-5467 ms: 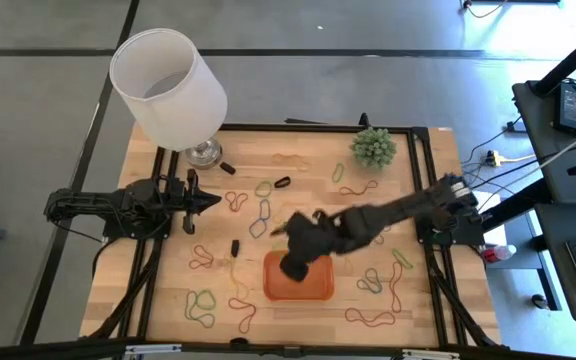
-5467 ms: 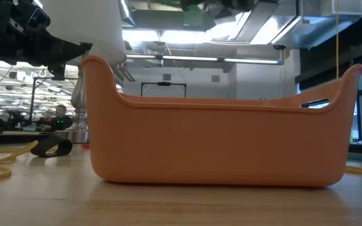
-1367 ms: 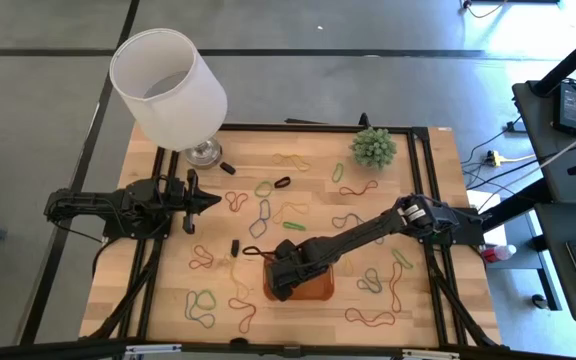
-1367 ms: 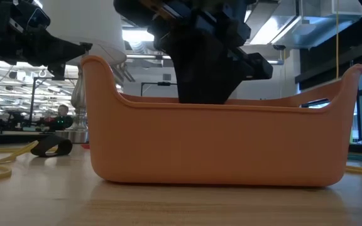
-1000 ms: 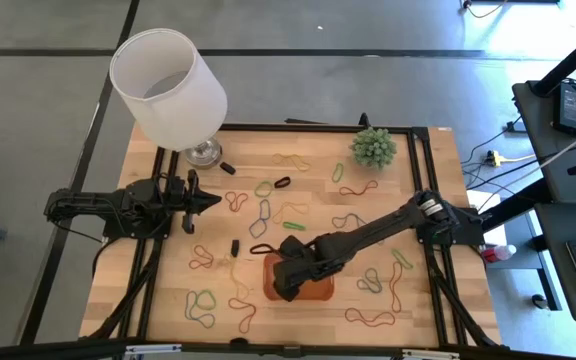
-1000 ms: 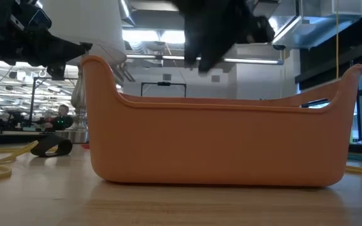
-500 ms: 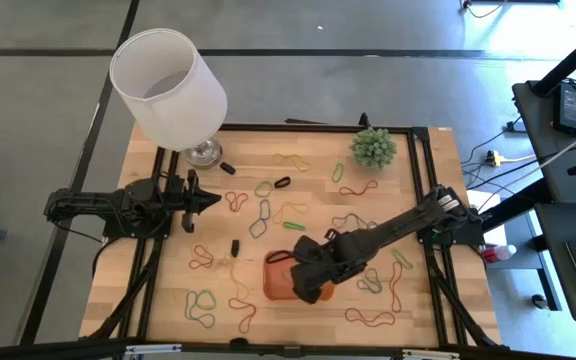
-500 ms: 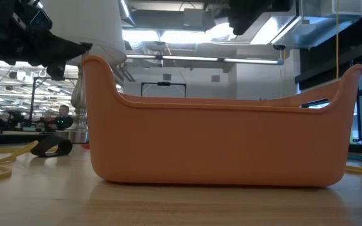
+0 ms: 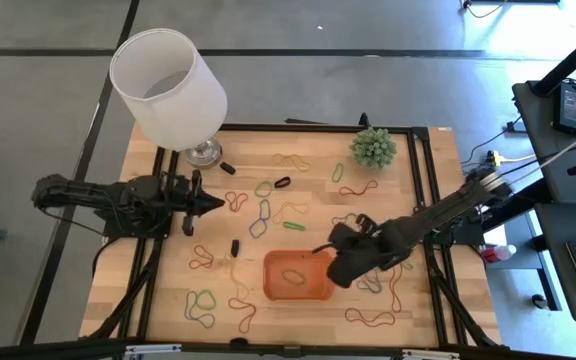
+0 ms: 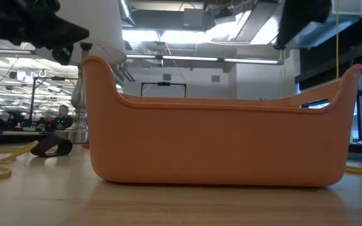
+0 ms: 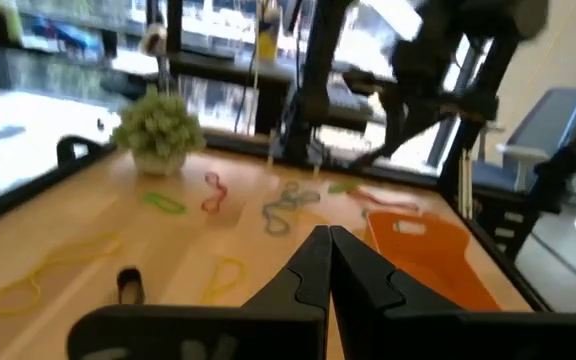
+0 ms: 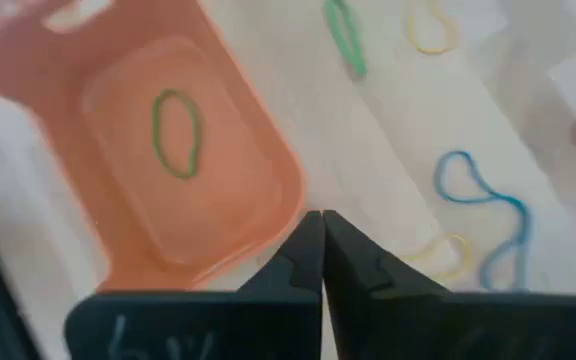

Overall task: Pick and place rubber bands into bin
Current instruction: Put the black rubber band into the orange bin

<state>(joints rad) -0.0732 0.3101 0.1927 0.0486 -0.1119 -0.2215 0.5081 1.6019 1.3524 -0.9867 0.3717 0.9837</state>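
Beside the bin: the right gripper (image 9: 320, 249) hangs just off the orange bin (image 9: 273, 290), at its edge on the right arm's side, jaws pressed together on nothing.
Why shut and empty: one green rubber band (image 12: 175, 133) lies flat on the bin floor, ahead of the closed jaw tips in the right wrist view, so I judge a drop is done and the jaws are free for another pick.
Loose bands: a blue band (image 12: 488, 214) and a yellow one (image 12: 446, 254) lie on the wooden table (image 9: 420, 200) close past the jaw tips, outside the bin; many more are scattered over the table (green, red, tan).
Right arm pose: stretched low from its base at the table's right edge, wrist over the table to the right of the bin.
Left gripper: the left gripper (image 9: 209, 202) waits well away from the bin at the left edge, jaws closed and empty, pointing across the table toward the small plant (image 11: 158, 128).
Lamp: the white-shaded lamp (image 9: 167, 86) stands behind the left jaws, clear of the work.
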